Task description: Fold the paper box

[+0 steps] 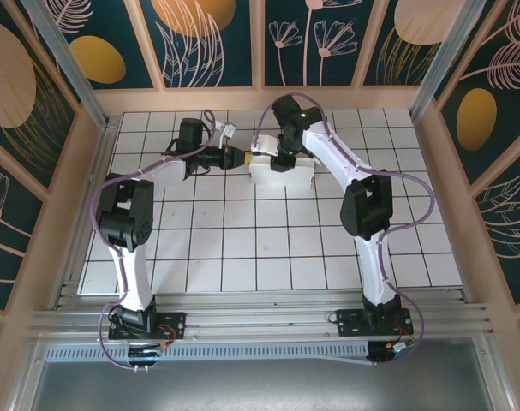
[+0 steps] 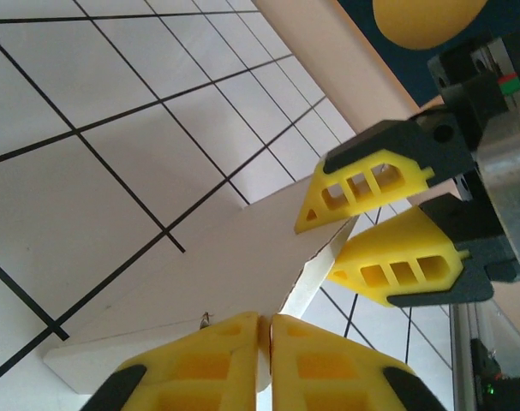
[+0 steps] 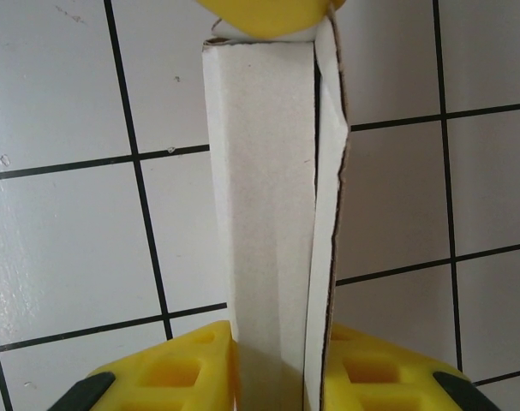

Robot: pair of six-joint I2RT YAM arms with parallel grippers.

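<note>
The plain white thin-cardboard paper box [image 1: 281, 177] has its thin flap pinched by the left gripper [image 2: 265, 332], its creased, doubled upright wall clamped by the right gripper [image 3: 277, 342].

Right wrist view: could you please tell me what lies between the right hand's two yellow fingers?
A folded panel of the paper box stands between the right hand's fingers, touching both, in the right wrist view.

My fingers [image 2: 200, 370] are bright yellow, the paper box [image 1: 285, 177] plain white, the table [image 1: 242, 250] white with a black grid.
</note>
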